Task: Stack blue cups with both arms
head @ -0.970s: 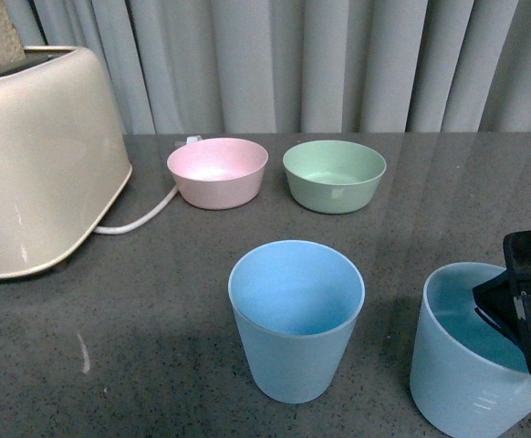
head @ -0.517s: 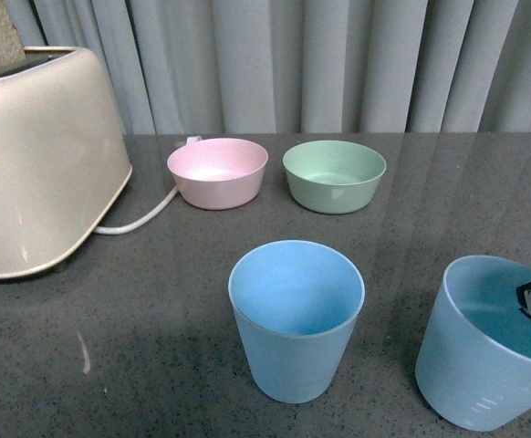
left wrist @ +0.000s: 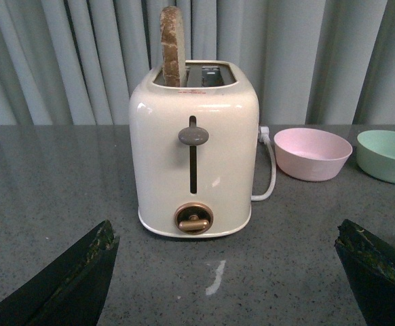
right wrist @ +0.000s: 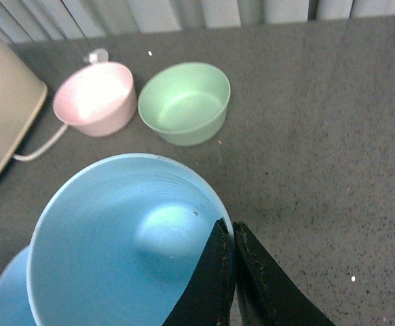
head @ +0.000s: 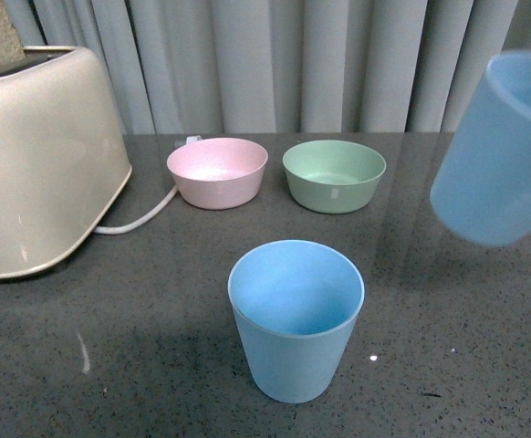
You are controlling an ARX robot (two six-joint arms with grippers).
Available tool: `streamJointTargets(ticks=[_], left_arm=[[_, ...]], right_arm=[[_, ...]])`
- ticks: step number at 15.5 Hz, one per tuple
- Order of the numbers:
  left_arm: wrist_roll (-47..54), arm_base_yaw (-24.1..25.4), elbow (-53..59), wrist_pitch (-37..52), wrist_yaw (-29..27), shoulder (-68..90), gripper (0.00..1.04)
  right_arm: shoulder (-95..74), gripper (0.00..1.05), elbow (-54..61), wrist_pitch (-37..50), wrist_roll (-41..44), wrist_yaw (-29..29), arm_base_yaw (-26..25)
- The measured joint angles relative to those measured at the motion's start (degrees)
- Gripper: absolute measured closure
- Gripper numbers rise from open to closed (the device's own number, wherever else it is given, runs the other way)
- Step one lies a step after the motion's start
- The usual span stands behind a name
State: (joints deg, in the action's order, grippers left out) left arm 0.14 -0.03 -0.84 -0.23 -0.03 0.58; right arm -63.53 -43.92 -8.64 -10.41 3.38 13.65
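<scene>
A cream two-slot toaster (head: 42, 164) stands at the left edge of the dark speckled worktop (head: 156, 310), with a slice of toast (left wrist: 172, 47) upright in one slot. Its white cord (head: 142, 217) trails toward the back edge. Near that edge a pink bowl (head: 217, 172) and a green bowl (head: 334, 175) sit side by side, not touching, before a grey pleated curtain (head: 320, 64).

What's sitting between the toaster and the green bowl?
The pink bowl sits between the toaster and the green bowl, seen in the front view.
</scene>
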Motion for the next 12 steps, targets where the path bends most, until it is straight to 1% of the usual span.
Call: streamJointTargets(ticks=[2, 4, 6, 8, 10, 12], left_arm=[[0.0, 0.0, 0.0, 0.02, 0.0, 0.0, 0.07], [0.0, 0.0, 0.0, 0.02, 0.0, 0.0, 0.07], [0.0, 0.0, 0.0, 0.02, 0.0, 0.0, 0.07], [0.0, 0.0, 0.0, 0.02, 0.0, 0.0, 0.07], [0.0, 0.0, 0.0, 0.02, 0.0, 0.0, 0.07], [0.0, 0.0, 0.0, 0.02, 0.0, 0.0, 0.07]], right_arm=[[3.34, 1.03, -2.93, -1.81, 0.17, 2.45, 0.35], [5.81, 1.03, -5.51, -3.78, 0.72, 4.7, 3.67], [5.92, 1.03, -7.23, -4.59, 1.51, 4.94, 7.06], [5.38, 1.03, -7.54, -4.9, 1.66, 4.98, 9.03], [2.73, 1.03, -7.54, -5.31, 2.51, 5.05, 12.74], [-0.92, 1.03, -7.37, -3.91, 3.02, 6.32, 13.81]])
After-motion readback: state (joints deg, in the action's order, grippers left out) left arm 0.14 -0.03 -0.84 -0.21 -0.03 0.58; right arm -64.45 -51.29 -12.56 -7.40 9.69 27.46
